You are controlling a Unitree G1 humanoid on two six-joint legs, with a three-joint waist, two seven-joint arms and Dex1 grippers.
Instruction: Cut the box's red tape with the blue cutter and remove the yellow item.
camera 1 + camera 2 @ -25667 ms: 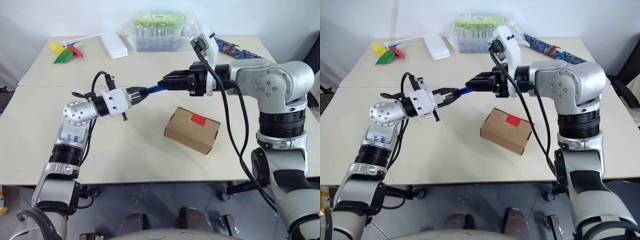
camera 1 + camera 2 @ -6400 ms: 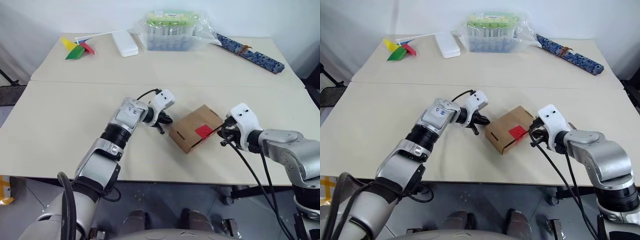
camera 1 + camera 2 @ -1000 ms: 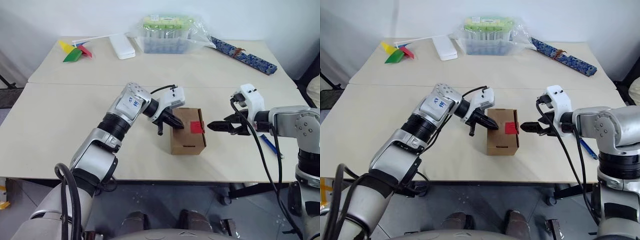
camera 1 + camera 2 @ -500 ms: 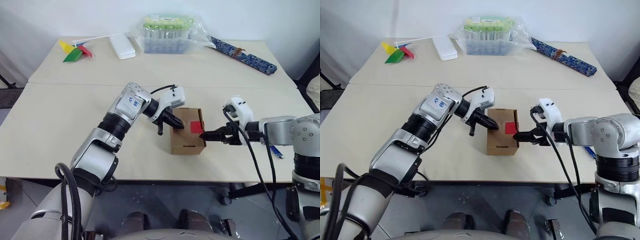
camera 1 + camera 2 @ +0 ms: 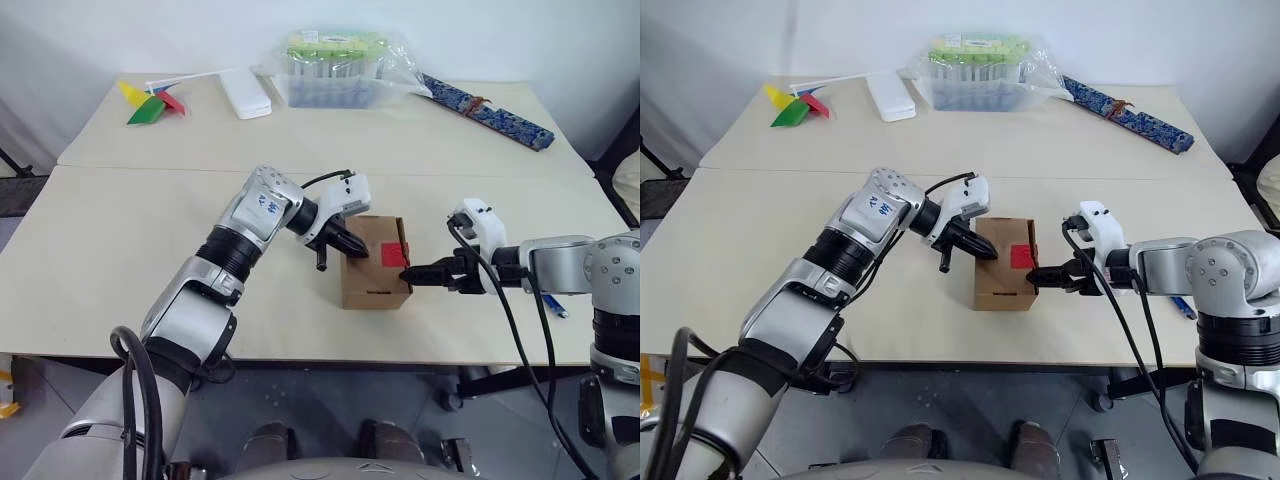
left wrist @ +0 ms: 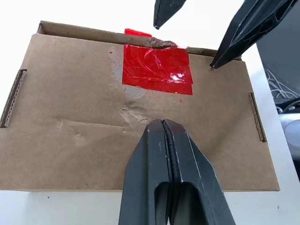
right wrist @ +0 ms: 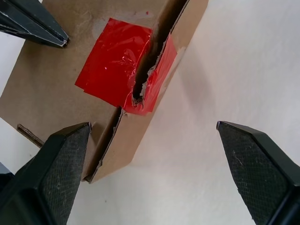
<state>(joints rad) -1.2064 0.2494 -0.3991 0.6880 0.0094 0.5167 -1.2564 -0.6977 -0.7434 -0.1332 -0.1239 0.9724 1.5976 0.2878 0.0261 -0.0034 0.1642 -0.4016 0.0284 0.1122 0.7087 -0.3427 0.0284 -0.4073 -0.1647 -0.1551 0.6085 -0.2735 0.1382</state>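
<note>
The brown box [image 5: 372, 280] lies near the table's front edge, its lid up. The red tape [image 7: 123, 70] crosses the lid seam and is torn open along the slit. My left gripper [image 5: 358, 251] is shut, its tips pressing on the lid beside the tape [image 6: 157, 70]. My right gripper [image 5: 408, 274] is open at the box's right end, one fingertip [image 7: 70, 140] over the box side and the other over bare table. The blue cutter [image 5: 547, 300] lies on the table behind my right arm. The yellow item is hidden.
At the back stand a clear tub with a green lid [image 5: 335, 65], a white flat case [image 5: 245, 92] and a coloured pinwheel [image 5: 150, 102]. A blue patterned strip [image 5: 487, 108] lies back right. The table's front edge runs just below the box.
My right gripper has come in from the right to the box's end, sinking a little and rolling. The left gripper and the box have kept still.
</note>
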